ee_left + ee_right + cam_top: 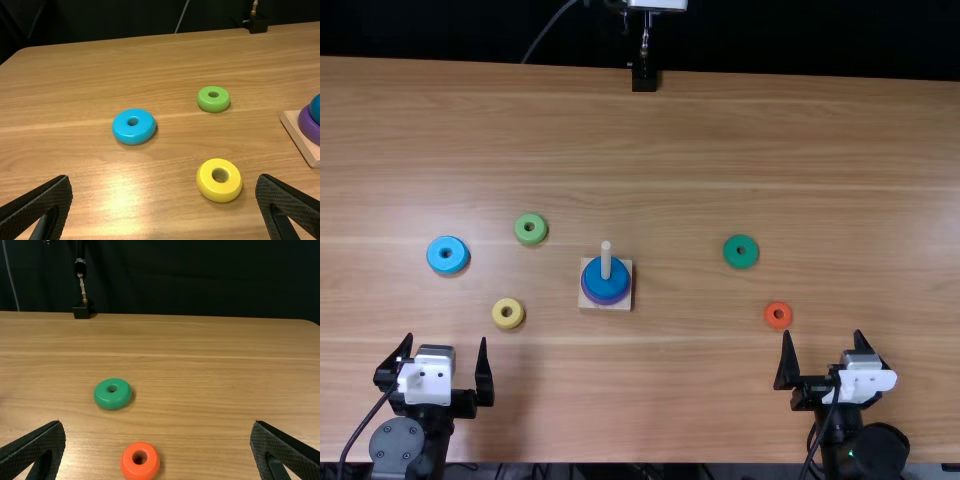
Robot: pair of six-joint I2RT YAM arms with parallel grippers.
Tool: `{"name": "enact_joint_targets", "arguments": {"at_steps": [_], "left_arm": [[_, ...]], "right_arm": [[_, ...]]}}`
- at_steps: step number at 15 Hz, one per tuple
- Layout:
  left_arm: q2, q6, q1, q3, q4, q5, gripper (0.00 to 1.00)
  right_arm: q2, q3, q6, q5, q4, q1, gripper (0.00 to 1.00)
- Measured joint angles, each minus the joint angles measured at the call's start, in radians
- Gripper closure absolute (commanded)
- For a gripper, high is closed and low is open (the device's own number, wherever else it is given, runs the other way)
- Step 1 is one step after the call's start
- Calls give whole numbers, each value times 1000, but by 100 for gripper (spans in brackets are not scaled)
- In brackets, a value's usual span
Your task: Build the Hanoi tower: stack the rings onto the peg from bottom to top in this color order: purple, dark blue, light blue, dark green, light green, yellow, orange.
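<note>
Peg bears dark blue ring above purple ring; light blue ring lies at its nine o'clock. Jaws of left gripper and right gripper stand apart.

Left claw spread wide, pointing forward; right claw also spread wide, well apart from left.

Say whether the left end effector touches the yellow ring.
Apart: in the left wrist view, bare table shows between the yellow ring and the left end effector.
</note>
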Motion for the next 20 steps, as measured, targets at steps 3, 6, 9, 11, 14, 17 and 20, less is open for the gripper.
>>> {"name": "enact_joint_targets", "arguments": {"at_steps": [3, 6, 9, 11, 14, 17, 20], "left_arm": [[0, 0, 0, 0, 0, 0, 0], [0, 0, 0, 0, 0, 0, 0], [0, 0, 0, 0, 1, 1, 0], [0, 0, 0, 0, 0, 0, 0], [0, 0, 0, 0, 1, 0, 0], [0, 0, 0, 0, 0, 0, 0], [0, 0, 0, 0, 0, 1, 0]], "right_arm": [[0, 1, -2, 0, -22, 0, 0], [0, 10, -5, 3, -52, 0, 0], [0, 13, -7, 4, -61, 0, 0], [0, 13, -6, 3, -61, 0, 0], [0, 13, -7, 4, -61, 0, 0], [0, 13, -7, 4, -62, 0, 0], [0, 13, -7, 4, -62, 0, 0]]}}
